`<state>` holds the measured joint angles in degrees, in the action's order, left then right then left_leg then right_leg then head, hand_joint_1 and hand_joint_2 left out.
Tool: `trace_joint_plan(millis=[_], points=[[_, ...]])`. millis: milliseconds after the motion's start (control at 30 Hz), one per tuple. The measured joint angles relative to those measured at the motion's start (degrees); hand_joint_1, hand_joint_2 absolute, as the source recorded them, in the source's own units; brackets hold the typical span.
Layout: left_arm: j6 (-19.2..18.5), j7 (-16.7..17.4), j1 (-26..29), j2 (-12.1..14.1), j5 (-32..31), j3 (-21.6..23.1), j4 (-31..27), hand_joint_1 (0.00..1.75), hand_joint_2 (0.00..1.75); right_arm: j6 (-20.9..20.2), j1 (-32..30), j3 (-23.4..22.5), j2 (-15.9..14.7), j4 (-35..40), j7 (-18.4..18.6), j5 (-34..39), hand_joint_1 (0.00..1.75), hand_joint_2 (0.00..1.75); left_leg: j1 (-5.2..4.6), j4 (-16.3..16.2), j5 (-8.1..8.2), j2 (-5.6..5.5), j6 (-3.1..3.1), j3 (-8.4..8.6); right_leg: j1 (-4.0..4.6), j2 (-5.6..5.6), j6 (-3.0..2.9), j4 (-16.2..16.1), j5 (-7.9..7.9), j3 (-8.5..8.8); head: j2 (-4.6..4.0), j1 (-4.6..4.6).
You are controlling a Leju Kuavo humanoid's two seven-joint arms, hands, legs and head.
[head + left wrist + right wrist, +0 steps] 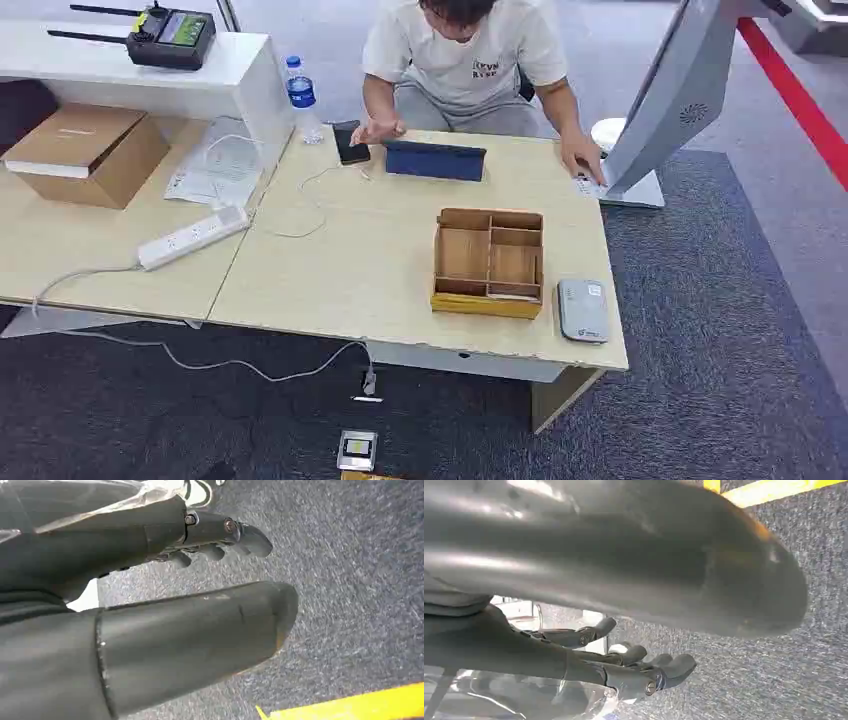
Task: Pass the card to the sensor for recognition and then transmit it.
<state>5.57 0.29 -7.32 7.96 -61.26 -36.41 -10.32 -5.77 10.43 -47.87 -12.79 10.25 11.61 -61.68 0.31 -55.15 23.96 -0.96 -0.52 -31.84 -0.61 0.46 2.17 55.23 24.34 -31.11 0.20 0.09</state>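
Looking down from the head view, a pale wood counter (380, 270) stands on dark grey carpet (720, 330), with a second pale counter (70, 240) butted against its left side and a red stripe (795, 95) crossing the floor at upper right. One wooden organiser box (489, 262) with several open compartments sits near the front right of the counter, and one grey card sensor (583, 309) lies flat just beside it at the right front corner, its long axis running front to back. Whether a card lies in the box I cannot tell. Farther back are one dark tablet case (435, 160), one black phone (350, 144) and one water bottle (301, 97); a person (465, 65) sits behind the counter with one hand near the phone and the other at the base of a tilted grey screen (665, 100). One white power strip (193, 237), one cardboard box (88, 152) and one black remote controller (170, 36) occupy the left side. In the left wrist view, the left robot hand (200, 580) hangs over grey carpet with a yellow strip nearby, thumb and dark fingers (220, 535) apart and holding nothing. In the right wrist view, the right robot hand (634, 630) likewise hangs above carpet, its fingers (664, 672) spread away from the thick thumb, nothing in its grasp.
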Motion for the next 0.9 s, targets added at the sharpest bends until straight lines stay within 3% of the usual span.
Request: trace_joint_plan(millis=[333,500,700,900], points=[[-0.35,0.94,0.01,0.31,-0.77,0.00,-0.09,0.00,0.00,-0.15,0.56,0.42,0.00,0.00,0.00,0.18,0.00,0.00,0.00,0.00,0.00,0.00,0.00,0.00,0.01,0.00,0.00,0.00,0.00,0.01,0.00,0.00],[0.70,3.13,0.01,2.78,-0.39,-0.04,-0.15,0.00,0.00,-0.13,0.53,0.42,0.00,0.00,-0.31,0.44,0.00,0.00,0.03,0.00,0.00,0.00,0.00,0.01,0.06,0.00,-0.01,0.00,0.01,0.01,-0.02,-0.02],[8.43,6.90,0.06,4.81,0.61,-0.68,-0.31,0.00,0.00,0.26,0.44,0.42,0.13,0.00,-0.46,0.76,0.00,0.00,0.06,0.01,-0.01,0.00,0.01,0.01,0.06,0.00,-0.02,0.01,0.02,0.01,-0.02,0.00],[9.14,7.58,0.04,5.36,0.41,-1.38,-0.31,0.00,0.00,0.22,0.44,0.42,0.46,-0.02,-0.46,0.33,0.00,0.00,0.06,0.00,-0.01,0.00,0.00,0.01,0.01,0.00,-0.02,0.01,0.01,0.01,0.00,0.00]])
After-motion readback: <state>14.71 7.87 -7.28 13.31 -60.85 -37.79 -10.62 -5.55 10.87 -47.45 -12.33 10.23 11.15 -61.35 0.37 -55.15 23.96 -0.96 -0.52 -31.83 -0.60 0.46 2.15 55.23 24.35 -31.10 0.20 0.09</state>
